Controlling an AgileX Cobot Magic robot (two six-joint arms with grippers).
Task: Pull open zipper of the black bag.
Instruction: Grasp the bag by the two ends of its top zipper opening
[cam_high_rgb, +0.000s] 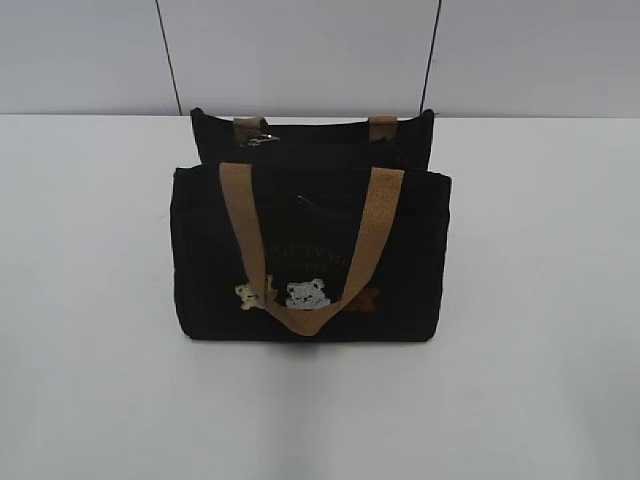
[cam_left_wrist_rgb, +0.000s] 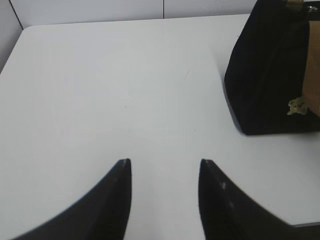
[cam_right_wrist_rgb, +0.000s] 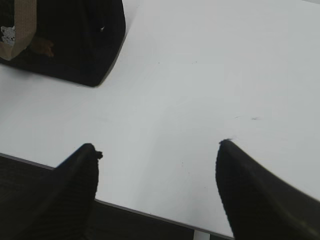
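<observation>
The black bag (cam_high_rgb: 310, 215) stands upright in the middle of the white table, its tan handle (cam_high_rgb: 240, 230) draped down the front over small bear patches (cam_high_rgb: 308, 294). A silver ring pull (cam_high_rgb: 262, 139) of the zipper lies at the top left, by the rear handle. Neither gripper shows in the exterior view. My left gripper (cam_left_wrist_rgb: 165, 161) is open over bare table, with the bag (cam_left_wrist_rgb: 265, 75) off to its upper right. My right gripper (cam_right_wrist_rgb: 159, 145) is open wide and holds nothing, and the bag (cam_right_wrist_rgb: 75, 40) is at its upper left.
The white table (cam_high_rgb: 90, 300) stretches out on both sides of the bag. Its front edge (cam_right_wrist_rgb: 150, 214) runs just under my right gripper. A grey panelled wall (cam_high_rgb: 300, 50) closes off the back.
</observation>
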